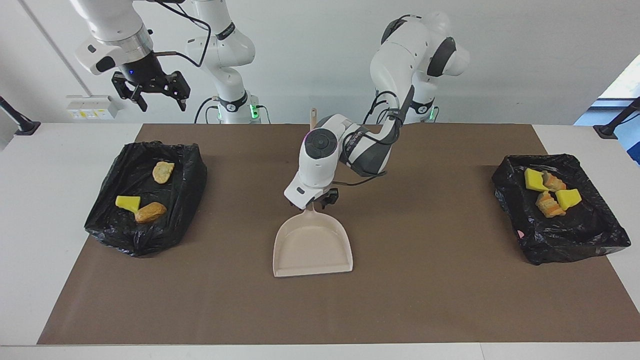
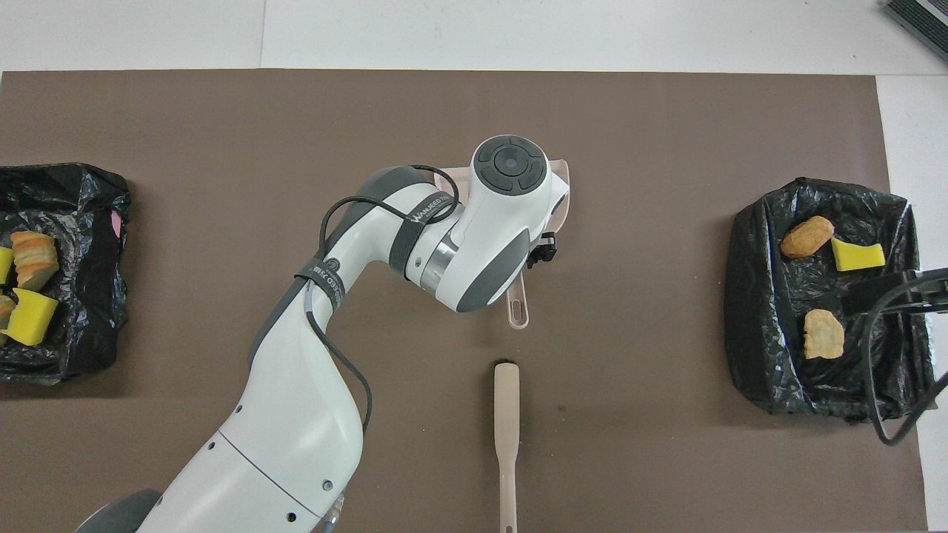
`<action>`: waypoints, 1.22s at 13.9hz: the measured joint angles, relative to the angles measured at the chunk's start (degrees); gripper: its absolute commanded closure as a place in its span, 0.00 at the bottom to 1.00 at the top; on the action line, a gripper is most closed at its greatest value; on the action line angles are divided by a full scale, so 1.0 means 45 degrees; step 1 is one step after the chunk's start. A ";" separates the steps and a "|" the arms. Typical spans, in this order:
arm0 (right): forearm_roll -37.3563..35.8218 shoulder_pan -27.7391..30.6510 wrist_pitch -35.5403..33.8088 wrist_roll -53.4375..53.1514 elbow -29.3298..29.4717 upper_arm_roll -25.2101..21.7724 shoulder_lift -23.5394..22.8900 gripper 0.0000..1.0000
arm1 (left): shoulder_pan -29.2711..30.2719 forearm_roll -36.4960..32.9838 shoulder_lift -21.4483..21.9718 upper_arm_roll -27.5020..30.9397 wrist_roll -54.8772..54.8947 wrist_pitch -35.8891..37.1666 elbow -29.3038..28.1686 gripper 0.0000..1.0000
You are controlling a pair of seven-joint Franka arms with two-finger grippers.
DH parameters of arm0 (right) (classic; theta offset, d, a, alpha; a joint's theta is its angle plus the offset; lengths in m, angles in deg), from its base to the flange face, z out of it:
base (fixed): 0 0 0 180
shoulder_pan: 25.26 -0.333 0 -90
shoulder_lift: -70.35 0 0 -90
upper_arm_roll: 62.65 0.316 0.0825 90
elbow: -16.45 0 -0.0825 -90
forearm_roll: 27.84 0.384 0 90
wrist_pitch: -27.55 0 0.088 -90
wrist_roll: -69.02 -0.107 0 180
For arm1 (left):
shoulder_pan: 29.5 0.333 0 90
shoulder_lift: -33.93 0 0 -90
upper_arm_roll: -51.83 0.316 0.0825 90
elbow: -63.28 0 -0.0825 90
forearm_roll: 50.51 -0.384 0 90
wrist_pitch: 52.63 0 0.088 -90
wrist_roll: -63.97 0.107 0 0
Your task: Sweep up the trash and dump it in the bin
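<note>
The trash lies in two black bag-lined bins. The bin at the right arm's end (image 1: 145,195) holds a yellow sponge wedge (image 1: 128,202) and two tan chunks (image 1: 150,212). The bin at the left arm's end (image 1: 560,215) holds several yellow wedges and tan chunks (image 1: 550,202). The beige dustpan (image 1: 312,245) lies flat and empty at mid-table. My left gripper (image 1: 320,200) is down at its handle (image 2: 517,307). My right gripper (image 1: 162,102) hangs open and empty, high over the bin at its end.
The beige brush (image 2: 506,437) lies on the brown mat (image 1: 425,300), nearer to the robots than the dustpan, its handle pointing away from the dustpan. My left arm covers most of the dustpan in the overhead view. Both bins (image 2: 822,296) (image 2: 67,274) sit at the mat's ends.
</note>
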 measured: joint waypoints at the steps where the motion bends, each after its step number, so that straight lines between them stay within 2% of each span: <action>1: 0.0002 0.0000 0.0000 0.0000 0.0028 -0.0005 -0.0100 0.00 | 0.0014 -0.0372 0.0293 0.0001 0.0272 0.0093 -0.0050 0.00; 3: 0.0008 0.0001 0.0000 0.0000 0.0030 -0.0018 -0.0144 0.00 | 0.0189 -0.0653 0.1502 0.0090 0.0973 0.0209 -0.0827 0.00; 5: 0.0010 0.0001 0.0000 0.0000 0.0030 -0.0019 -0.0132 0.00 | 0.0742 -0.0740 0.3238 0.0184 0.1689 0.0409 -0.2295 0.00; 10: 0.0025 -0.0002 0.0000 0.0000 0.0032 -0.0012 -0.0125 0.00 | 0.2846 -0.0784 0.7060 0.0262 0.3645 0.0678 -0.5284 0.00; 14: 0.0026 -0.0002 0.0000 0.0000 0.0033 -0.0011 -0.0125 0.00 | 0.4494 -0.0779 0.9072 0.0308 0.4929 0.1884 -0.5776 0.00; 17: 0.0026 -0.0002 0.0000 0.0000 0.0033 -0.0011 -0.0125 0.00 | 0.5144 -0.0772 0.9870 0.0350 0.5880 0.2575 -0.5748 0.00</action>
